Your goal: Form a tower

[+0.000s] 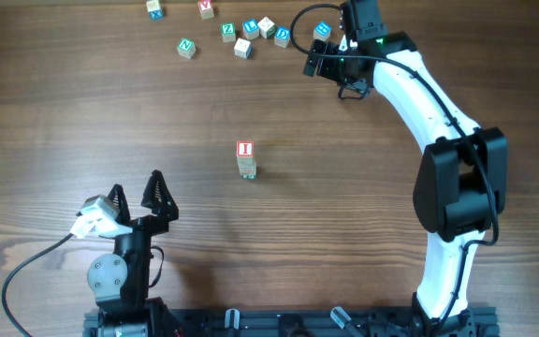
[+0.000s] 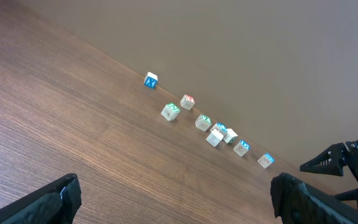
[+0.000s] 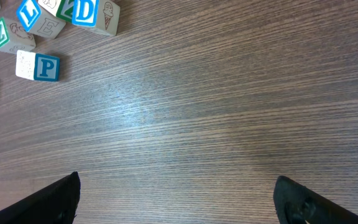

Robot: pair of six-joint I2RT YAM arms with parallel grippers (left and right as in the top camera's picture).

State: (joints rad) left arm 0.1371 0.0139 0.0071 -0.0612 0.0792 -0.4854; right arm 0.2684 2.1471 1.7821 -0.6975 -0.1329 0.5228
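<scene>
left gripper (image 1: 137,185): near edge, jaws spread wide, nothing in them. mid-table, well apart from both arms: the tower (image 1: 245,160), a short narrow column of pale wooden alphabet cubes, red letter on top. far side: right gripper (image 3: 176,182) gaping and empty over bare wood, beside the scattered loose letter cubes (image 1: 242,47). risk: cubes lie close together, so wide fingers may nudge neighbours; an off-centre placement would likely topple the column.

one tower (image 1: 245,159); nine loose cubes (image 1: 186,47); two arms (image 1: 417,89)
</scene>
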